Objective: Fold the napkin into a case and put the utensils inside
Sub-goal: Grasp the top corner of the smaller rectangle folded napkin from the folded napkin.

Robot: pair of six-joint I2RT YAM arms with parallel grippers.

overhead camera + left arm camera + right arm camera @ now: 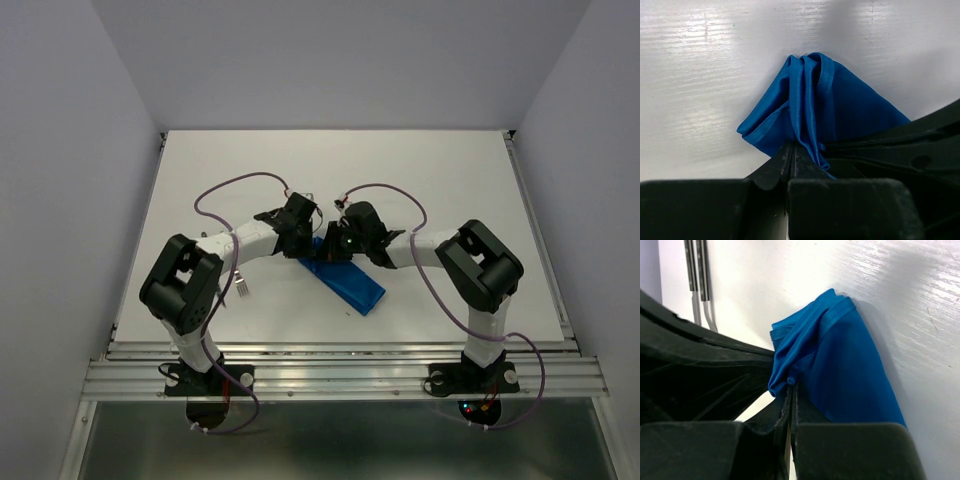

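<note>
The napkin (352,285) is a bright blue cloth folded into a narrow strip that runs diagonally between the arms. Its far end is bunched and lifted. My left gripper (304,247) is shut on a gathered fold of that end; in the left wrist view the creased napkin (840,107) rises from the closed left gripper (794,148). My right gripper (331,250) is shut on the same end right beside it, and in the right wrist view the right gripper (791,386) pinches a corner of the napkin (850,370). The utensils (241,287) lie together beside the left arm, with their thin handles (699,285) apart from the cloth.
The white table (450,180) has raised rails along its left, right and near edges. Grey walls enclose it on three sides. The two wrists nearly touch above the napkin's end, and each shows as a black bulk in the other's wrist view.
</note>
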